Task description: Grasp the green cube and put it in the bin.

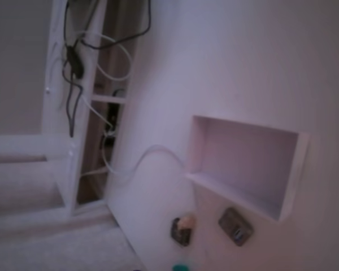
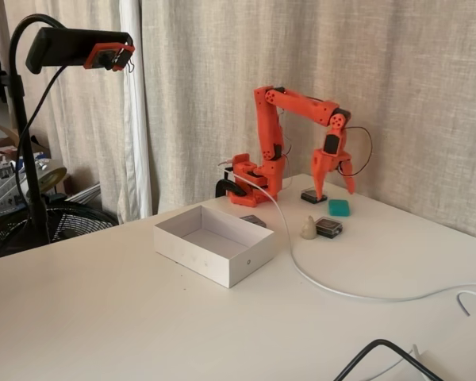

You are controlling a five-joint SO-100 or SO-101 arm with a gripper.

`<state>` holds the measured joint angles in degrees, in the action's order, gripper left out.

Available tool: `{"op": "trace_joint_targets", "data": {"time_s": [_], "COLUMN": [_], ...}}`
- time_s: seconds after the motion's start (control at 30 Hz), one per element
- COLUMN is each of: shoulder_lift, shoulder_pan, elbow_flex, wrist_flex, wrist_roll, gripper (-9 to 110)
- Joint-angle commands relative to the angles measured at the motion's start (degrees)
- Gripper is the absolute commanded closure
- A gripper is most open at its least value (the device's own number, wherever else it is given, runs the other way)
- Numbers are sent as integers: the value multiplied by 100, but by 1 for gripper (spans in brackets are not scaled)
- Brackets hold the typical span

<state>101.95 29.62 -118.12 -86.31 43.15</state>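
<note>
The green cube (image 2: 339, 208) is a small teal block lying on the white table at the back right. In a fixed view only its top edge shows, at the bottom border (image 1: 181, 267). My orange gripper (image 2: 337, 193) hangs just above the cube, open, fingers spread to either side, nothing held. The bin (image 2: 197, 255) is a white shallow box left of the arm, with nothing inside. The blurred fixed view shows the bin (image 1: 288, 186) at the right and no gripper.
A tan-topped lump (image 2: 308, 228) and a dark grey block (image 2: 328, 228) lie in front of the cube, another dark block (image 2: 312, 196) behind it. A white cable (image 2: 317, 282) crosses the table. A camera stand (image 2: 24, 159) rises at left; curtains hang behind.
</note>
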Motion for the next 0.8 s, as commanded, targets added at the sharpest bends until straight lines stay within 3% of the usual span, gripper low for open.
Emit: {"op": "trace_joint_targets", "data": {"time_s": [0.0, 0.77], "shoulder_lift": [79, -378], "shoulder_pan": [-62, 158], "elbow_flex": [-149, -686], "wrist_flex": [-26, 1503], "wrist_roll": [-18, -18], "gripper": [63, 64]}}
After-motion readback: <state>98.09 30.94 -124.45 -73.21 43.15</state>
